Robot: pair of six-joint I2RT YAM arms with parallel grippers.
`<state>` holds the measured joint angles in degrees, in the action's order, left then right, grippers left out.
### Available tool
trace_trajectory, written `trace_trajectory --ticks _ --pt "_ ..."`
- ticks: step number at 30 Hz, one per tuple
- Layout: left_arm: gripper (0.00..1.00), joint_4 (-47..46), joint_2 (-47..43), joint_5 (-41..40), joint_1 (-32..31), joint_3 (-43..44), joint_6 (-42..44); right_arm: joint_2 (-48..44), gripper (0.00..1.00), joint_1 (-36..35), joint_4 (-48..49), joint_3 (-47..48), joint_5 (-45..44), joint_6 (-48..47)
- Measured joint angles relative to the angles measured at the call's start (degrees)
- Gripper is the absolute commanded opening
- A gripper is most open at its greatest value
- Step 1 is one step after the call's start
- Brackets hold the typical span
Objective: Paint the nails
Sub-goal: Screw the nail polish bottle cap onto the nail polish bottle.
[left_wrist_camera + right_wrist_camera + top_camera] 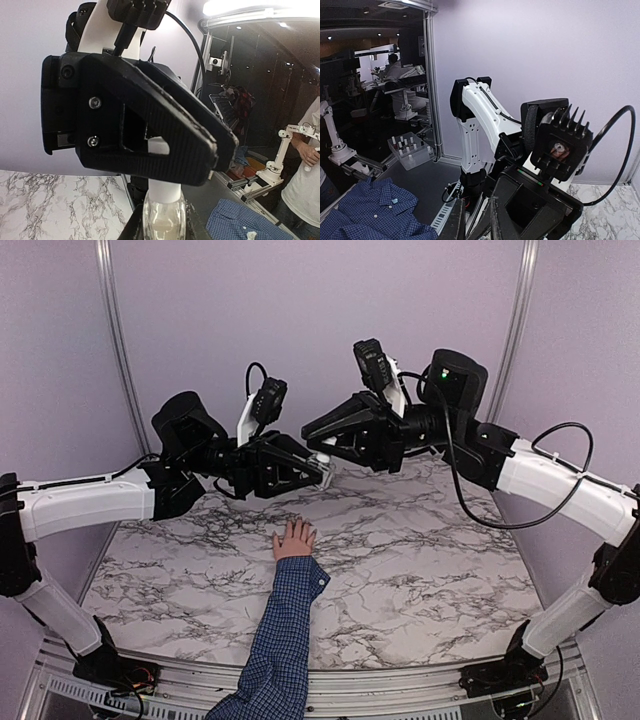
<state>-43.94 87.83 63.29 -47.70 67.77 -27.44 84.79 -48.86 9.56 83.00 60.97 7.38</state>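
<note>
A small light-skinned hand (294,539) lies flat on the marble table (420,570) with fingers spread, in a blue checked sleeve (285,640). Its nails (298,526) are too tiny to make out. My left gripper (318,474) is shut on a clear polish bottle (162,220), held high above the table beyond the hand. The bottle's white cap (161,192) points up into my right gripper (312,430), whose black fingers (165,125) are closed around it. In the right wrist view my right gripper (477,225) shows a narrow gap; the cap is hidden there.
A clear rack of small polish bottles (410,150) stands off the table. Metal frame posts (118,350) rise at the back corners. A person in a white shirt (305,170) stands outside the cell. The blue checked shirt (365,215) shows low in both wrist views.
</note>
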Motion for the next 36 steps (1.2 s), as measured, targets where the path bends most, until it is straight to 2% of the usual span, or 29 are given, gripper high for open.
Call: trace_trajectory --ticks 16,28,36 --pt "0.0 -0.8 -1.0 -13.4 1.3 -2.3 7.8 0.1 0.0 1.0 -5.0 2.4 -13.1 0.2" --pt "0.0 -1.2 -1.4 -28.4 1.5 -4.5 14.7 3.7 0.0 1.8 -9.2 7.0 -23.3 2.1" --pt "0.0 -0.7 -1.1 -41.2 0.5 -6.3 18.8 5.4 0.0 1.7 -10.2 7.3 -34.2 4.4"
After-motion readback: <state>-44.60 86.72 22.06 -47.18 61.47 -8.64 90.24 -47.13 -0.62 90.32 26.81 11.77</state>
